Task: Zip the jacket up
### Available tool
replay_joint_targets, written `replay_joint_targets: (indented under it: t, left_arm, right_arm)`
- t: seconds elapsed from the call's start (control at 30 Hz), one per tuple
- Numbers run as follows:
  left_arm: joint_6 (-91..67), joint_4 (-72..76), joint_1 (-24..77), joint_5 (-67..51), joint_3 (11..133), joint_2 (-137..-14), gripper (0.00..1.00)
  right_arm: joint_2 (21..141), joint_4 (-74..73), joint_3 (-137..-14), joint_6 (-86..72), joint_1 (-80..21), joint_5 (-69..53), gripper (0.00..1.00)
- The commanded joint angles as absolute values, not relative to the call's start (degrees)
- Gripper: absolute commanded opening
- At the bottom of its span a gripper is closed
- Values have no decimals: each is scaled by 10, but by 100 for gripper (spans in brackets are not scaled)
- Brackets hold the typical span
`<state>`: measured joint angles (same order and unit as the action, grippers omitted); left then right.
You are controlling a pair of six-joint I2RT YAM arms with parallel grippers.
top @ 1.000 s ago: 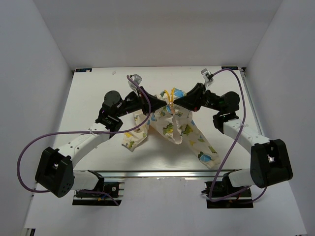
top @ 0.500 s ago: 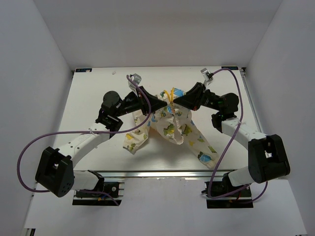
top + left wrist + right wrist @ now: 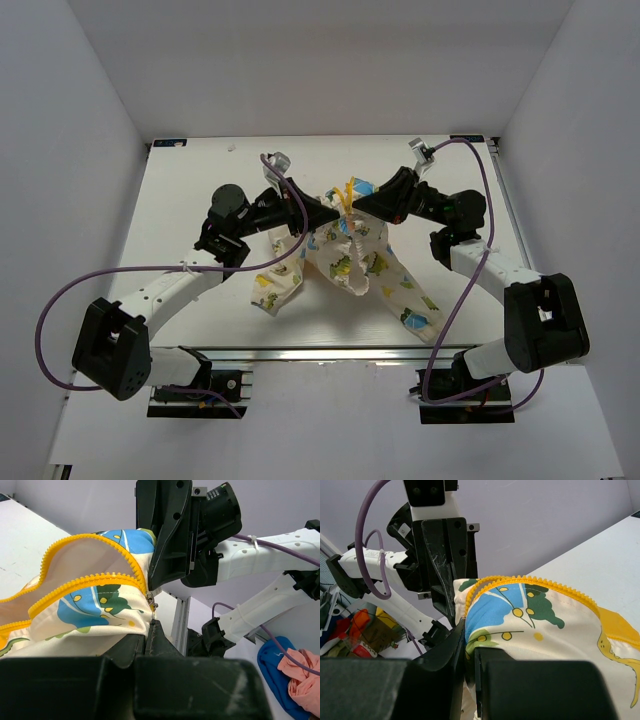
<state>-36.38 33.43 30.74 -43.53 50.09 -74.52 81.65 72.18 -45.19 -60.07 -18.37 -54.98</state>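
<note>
– Yellow zipper teeth (image 3: 85,580) right at the fingertips! The left claw (image 3: 152,630) is squeezed tight on the jacket (image 3: 95,607), pinching cream fabric just below that toothed edge.
– And the right claw (image 3: 468,647)?
– Same story from its own camera: fingers closed on a fold of the printed fabric, with the yellow edge arching just above. The two claws sit nose to nose, nearly touching, each on its own side of the opening.
– Why so close together?
– My read: they want both rows of teeth brought to one point so the ends can be mated. Grip far apart and the fabric sags between them.
– Where is the jacket overall?
– From above, it hangs from the two claws over the middle of the white table (image 3: 190,180). It is bunched at the top, and two long flaps, likely sleeves, trail toward the near edge and rest on the surface.
– Zipped at all?
– No. The two rows of teeth run apart in an open loop, so the front is open. There's a small metal piece (image 3: 152,600) beside the left fingertip, possibly the slider, but it's too small to call.
– So what's the risk?
– Thin, floppy fabric. If either pinch slips, the edges fall out of line, and held up off the table there's nothing to brace against.
</note>
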Motion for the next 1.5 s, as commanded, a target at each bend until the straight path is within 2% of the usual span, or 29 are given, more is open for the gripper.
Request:
replay_joint_targets:
  t: [0.0, 0.27, 0.63, 0.97, 1.03, 1.07, 1.23, 1.33, 1.47]
  left_arm:
    - [-342, 309, 309, -460, 512, -736, 0]
    - [-351, 330, 309, -504, 514, -754, 0]
    - [-323, 229, 310, -513, 497, -761, 0]
    - [-301, 192, 337, -497, 469, -737, 0]
    - [-306, 189, 337, -498, 468, -742, 0]
    - [-310, 193, 337, -500, 465, -744, 0]
    - [-363, 221, 337, -505, 446, -784, 0]
    - [-395, 248, 337, -511, 433, -802, 0]
    - [-419, 259, 337, -504, 420, -813, 0]
  right_arm:
    - [805, 789, -465, -613, -186, -536, 0]
    - [809, 788, -472, -617, -186, -536, 0]
    - [803, 744, -456, -592, -185, -452, 0]
    - [752, 524, -440, -449, -187, -379, 0]
    - [731, 423, -443, -413, -192, -364, 5]
    - [725, 393, -442, -377, -199, -349, 14]
    - [694, 196, -443, -308, -211, -304, 32]
    - [677, 103, -444, -271, -215, -274, 47]
    - [660, -5, -460, -215, -228, -231, 52]
